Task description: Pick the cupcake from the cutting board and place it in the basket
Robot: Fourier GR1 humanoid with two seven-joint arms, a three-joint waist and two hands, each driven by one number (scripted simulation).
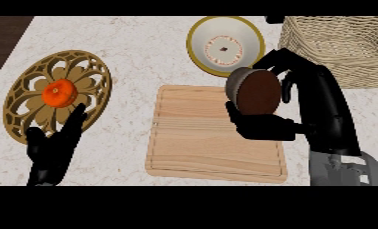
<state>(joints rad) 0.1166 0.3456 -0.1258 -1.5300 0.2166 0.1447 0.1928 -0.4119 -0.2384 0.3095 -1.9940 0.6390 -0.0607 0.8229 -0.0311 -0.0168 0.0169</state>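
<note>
From the head view I look steeply down on a pale speckled stone counter (133,38). At centre and lower centre lies a light wooden rectangular cutting board (207,143) with a groove running round its edge. Its surface is bare where I can see it.

My right hand (273,123) comes in from the lower right of the frame, black fingers above and thumb below, curled round a brown cupcake in a grey wrapper (255,92). The cupcake is lifted off the board and tipped on its side, so I see its dark round top facing me and the right of the frame. It hangs over the board's upper right corner, between the board and the basket.

At upper right sits a woven tan wicker basket (332,43), cut off by the frame's right edge. The hand and cupcake are near it but apart from it, to its lower left.

Just left of the basket, at upper centre, stands a round white plate with a yellow-olive rim (198,48) and a ring of reddish dots in its middle. The cupcake overlaps its lower right edge in my view.

At the left of the frame lies a round ornate golden-wood trivet with cut-out petals (88,68), and an orange round fruit (59,93) rests on its centre.

My left hand (52,145) shows at lower left, fingers straight and relaxed, pointing up over the trivet's lower edge, holding nothing.
</note>
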